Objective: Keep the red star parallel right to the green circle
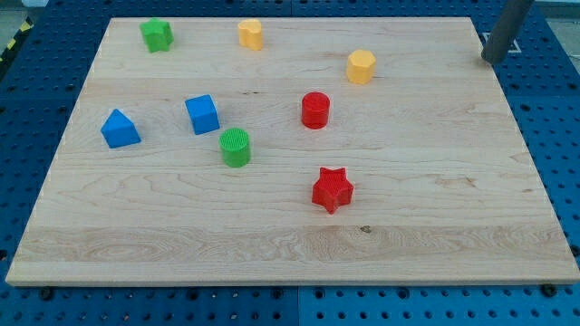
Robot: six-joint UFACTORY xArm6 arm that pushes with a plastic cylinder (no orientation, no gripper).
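Note:
The red star [332,189] lies on the wooden board, right of centre and toward the view's bottom. The green circle [235,147] stands to its left and a little higher in the view. My tip [492,60] is at the view's top right, at the board's right edge, far from both blocks and touching none.
A red cylinder [314,110] stands above the star. A blue cube [202,114] and a blue triangular block [119,129] lie at the left. A green star [157,34], a yellow block [251,34] and a yellow hexagon [361,66] lie along the top.

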